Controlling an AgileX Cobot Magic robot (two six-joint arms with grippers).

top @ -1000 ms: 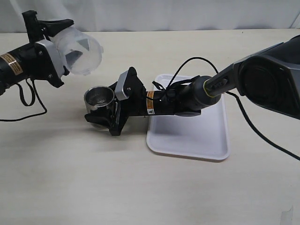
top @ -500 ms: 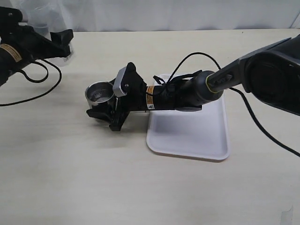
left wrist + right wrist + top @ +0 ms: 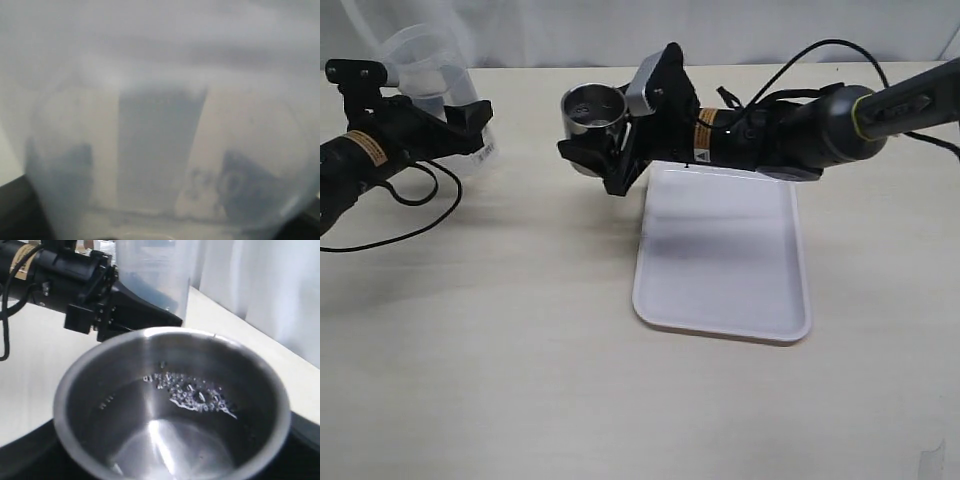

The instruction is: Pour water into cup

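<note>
- The cup [image 3: 592,107] was low at centre left 1 s ago, beside the tray's left edge. It now sits at upper centre, just past the top left corner of the tray [image 3: 720,275], and it looks clear of the table.
- The right gripper [image 3: 600,150] is clamped on the cup's sides and keeps it upright.
- The tumbler [image 3: 425,60] was tipped mouth-out beside the cup 1 s ago. It now stands upright at upper left, well apart from the cup, with the left gripper [image 3: 420,100] closed around it.
- Water [image 3: 195,395] lies in the cup's bottom with a patch of bubbles (a shallow fill, by the look of it).
- So the pour seems done. What is left is probably setting the cup down, perhaps on the tray, without slopping.
- The table [image 3: 520,380] is pale, matt and beige. A white curtain [image 3: 720,30] runs along the top edge.
</note>
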